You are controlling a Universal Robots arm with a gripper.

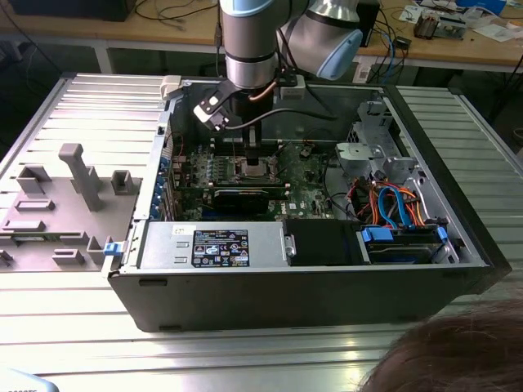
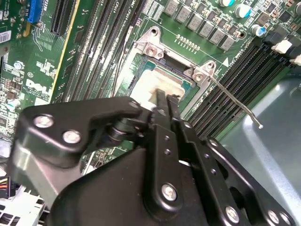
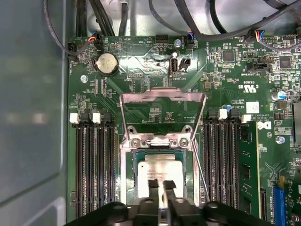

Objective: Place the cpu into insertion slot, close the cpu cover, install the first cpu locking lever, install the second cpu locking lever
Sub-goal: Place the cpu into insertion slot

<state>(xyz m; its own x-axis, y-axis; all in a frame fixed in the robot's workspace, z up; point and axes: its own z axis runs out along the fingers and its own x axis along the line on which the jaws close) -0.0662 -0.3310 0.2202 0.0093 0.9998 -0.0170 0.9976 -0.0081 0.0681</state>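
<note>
The gripper (image 3: 161,184) hangs directly over the cpu (image 3: 157,169). Its two black fingers (image 3: 153,188) are drawn close together with only a sliver of gap, and nothing is held between them. In the second wrist view the gripper (image 2: 162,96) tips stand just above the pale metal top of the cpu (image 2: 150,84); contact cannot be told.

The chip lies flat and square inside the insertion slot (image 3: 128,174), so by the look of it the first step is done. The relation that matters is straight down, with the chip beneath the tips and not off to one side.

Just beyond the chip, on the side away from the gripper body, sits the hinge. From it the cpu cover (image 3: 162,95) stands raised and open, with green board showing through its window. The hinge line runs crosswise, parallel to the way the two fingers sit side by side. The cover's free edge is the farthest part from the tips.

A thin locking lever (image 2: 235,101) sticks out unlatched along one flank of the slot, beside the black memory slots (image 3: 94,165).

In the exterior view, the gripper (image 1: 253,155) reaches down at upper centre of the frame into the open computer case (image 1: 327,294), and the cpu (image 1: 255,170) glints right under it.
</note>
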